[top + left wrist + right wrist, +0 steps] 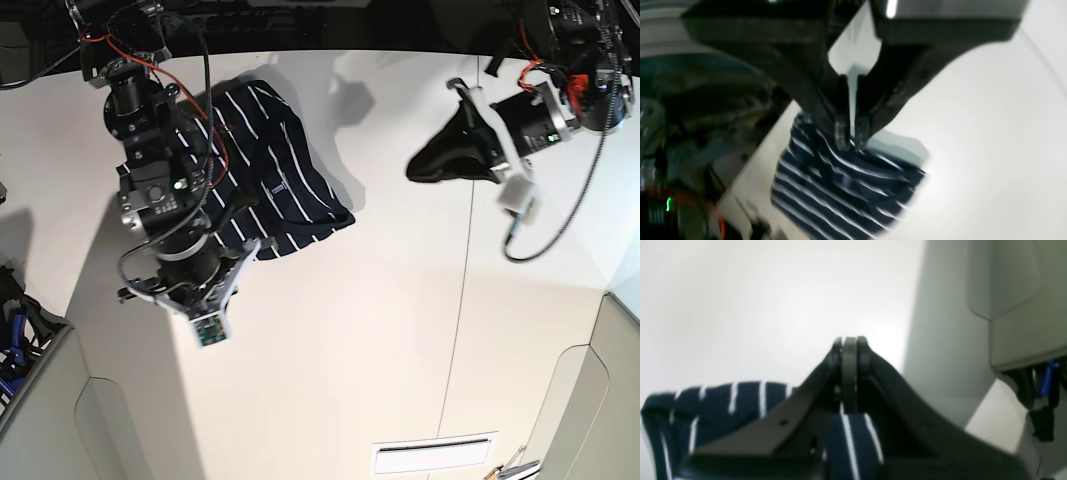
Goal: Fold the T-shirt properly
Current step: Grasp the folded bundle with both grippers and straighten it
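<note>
The T-shirt (pixel 265 165) is dark navy with thin white stripes and lies crumpled at the back left of the white table (pixel 400 330), with a small white label showing. My right gripper (pixel 243 253) is at the shirt's near edge. In the right wrist view its jaws (pixel 849 345) are pressed together, and striped cloth (pixel 851 440) lies beyond the fingers. My left gripper (pixel 415 166) hangs above bare table to the right of the shirt, apart from it. In the left wrist view its fingertips (pixel 851 141) stand almost together with nothing between them, and the shirt (pixel 840 190) lies beyond.
A seam line (pixel 462 300) runs front to back across the table. A white vent plate (pixel 432 455) sits near the front edge. Grey panels (pixel 40 400) flank the front corners. Cables hang by both arms.
</note>
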`<control>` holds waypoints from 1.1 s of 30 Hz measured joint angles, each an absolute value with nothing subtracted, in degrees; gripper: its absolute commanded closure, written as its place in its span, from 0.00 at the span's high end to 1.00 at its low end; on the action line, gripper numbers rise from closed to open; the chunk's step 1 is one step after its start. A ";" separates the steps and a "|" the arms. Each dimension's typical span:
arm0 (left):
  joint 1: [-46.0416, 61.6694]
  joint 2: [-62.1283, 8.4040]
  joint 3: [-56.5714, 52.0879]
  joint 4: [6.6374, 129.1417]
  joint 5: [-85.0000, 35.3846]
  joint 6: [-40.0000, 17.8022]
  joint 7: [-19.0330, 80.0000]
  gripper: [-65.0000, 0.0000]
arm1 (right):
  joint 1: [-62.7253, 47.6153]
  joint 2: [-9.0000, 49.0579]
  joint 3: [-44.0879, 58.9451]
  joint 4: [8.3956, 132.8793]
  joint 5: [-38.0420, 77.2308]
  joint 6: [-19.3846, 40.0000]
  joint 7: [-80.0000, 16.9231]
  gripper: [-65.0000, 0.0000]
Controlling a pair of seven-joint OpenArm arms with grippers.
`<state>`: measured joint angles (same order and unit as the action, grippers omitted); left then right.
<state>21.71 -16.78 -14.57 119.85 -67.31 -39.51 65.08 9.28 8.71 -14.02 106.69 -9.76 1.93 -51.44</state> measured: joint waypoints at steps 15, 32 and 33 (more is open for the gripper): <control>21.30 -11.20 9.87 117.56 -38.39 -39.53 50.85 0.05 | 11.44 12.23 4.16 96.92 12.86 18.94 -47.77 0.00; 16.56 -5.56 13.13 100.36 -33.67 -37.69 45.41 0.05 | 21.76 12.34 6.48 65.93 22.04 31.97 -45.67 0.00; 15.88 -5.56 13.13 99.22 -33.67 -37.71 45.41 0.05 | 21.71 12.34 6.48 65.56 22.13 32.03 -45.71 0.00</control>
